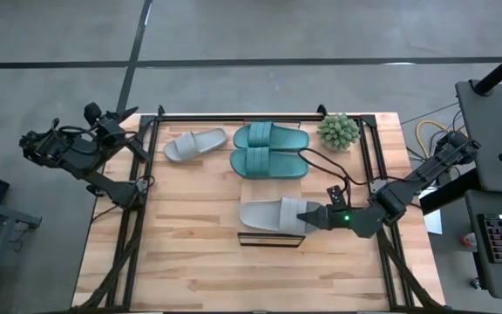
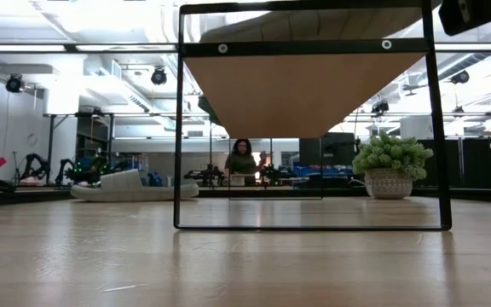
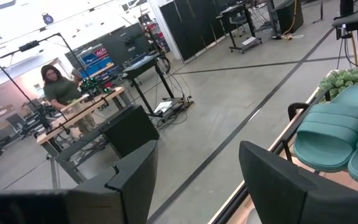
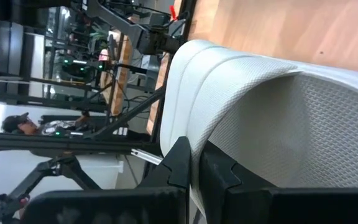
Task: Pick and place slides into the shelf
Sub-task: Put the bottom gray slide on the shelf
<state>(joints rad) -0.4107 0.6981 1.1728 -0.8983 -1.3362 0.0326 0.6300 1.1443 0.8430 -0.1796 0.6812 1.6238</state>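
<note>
Grey concrete floor surrounds a light butcher-block wooden tabletop bounded by a dark metal frame, and the low view looks across it into a lab where a person sits at a distant bench.

Near the middle of the tabletop's right half, the right gripper has its fingers pinched tight on the edge of a light grey rubbery slip-on slide. In the right wrist view the two dark fingers meet on the thin rim of the strap, whose face is finely dimpled, and the sandal tilts up off the wood. Gripping that thin edge looks deliberate, since closed jaws could not span the wide strap. The slide hangs directly over the long light-wood shelf with a dark metal frame, which sits toward the near edge; the low view shows the shelf's dark frame with a tan shape, probably the plank's underside, filling its upper part. I judge this to be the carry or lowering step for this slide.

The second light grey slide lies alone near the far edge, left of centre, and shows in the low view as a pale, soft wedge. Two dark teal-green ribbed-strap slides lie side by side, touching, at the middle of the far edge, just beside a small green potted plant in a pale woven pot.

The left gripper waits beyond the far left corner, fingers apart and holding nothing.
</note>
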